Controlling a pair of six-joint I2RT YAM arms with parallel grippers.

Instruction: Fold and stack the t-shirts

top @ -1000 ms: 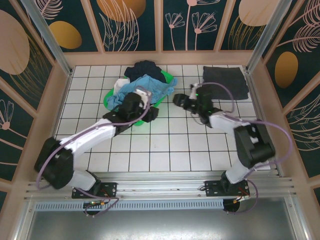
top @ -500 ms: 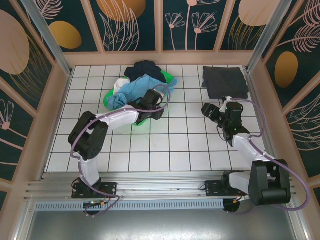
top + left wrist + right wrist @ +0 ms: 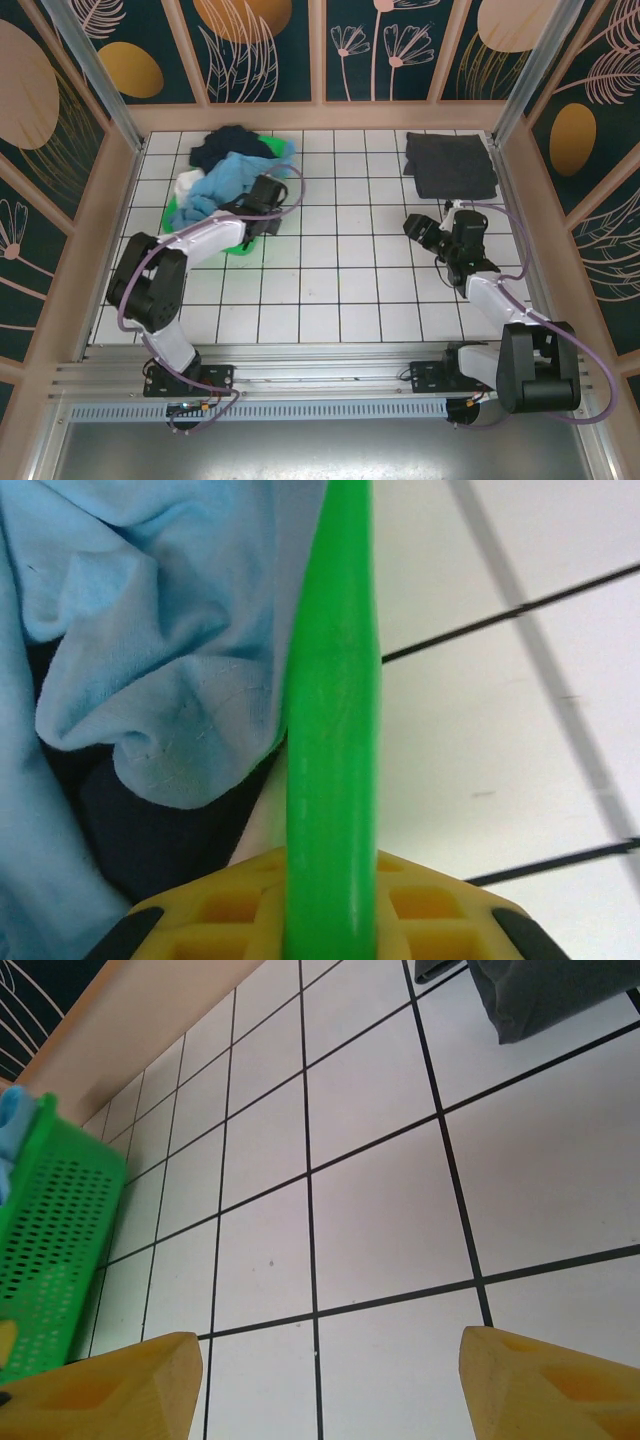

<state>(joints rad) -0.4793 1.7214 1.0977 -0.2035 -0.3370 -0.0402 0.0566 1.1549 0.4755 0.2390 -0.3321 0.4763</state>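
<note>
The left end effector (image 3: 330, 910) clamps the rim of the green basket (image 3: 330, 680), with the light blue tee (image 3: 225, 178) heaped inside. The right end effector (image 3: 330, 1370) hangs with its fingers apart over the tabletop (image 3: 340, 290), near the folded dark grey tee (image 3: 450, 165). Pulling that thin rim could tip the basket — spilling cloth.

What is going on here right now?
The left gripper is closed on the rim of the green basket, which holds a light blue t-shirt and other clothes at the far left of the table. The right gripper is open and hangs above the tiles, near a folded dark grey t-shirt in the far right corner.
</note>
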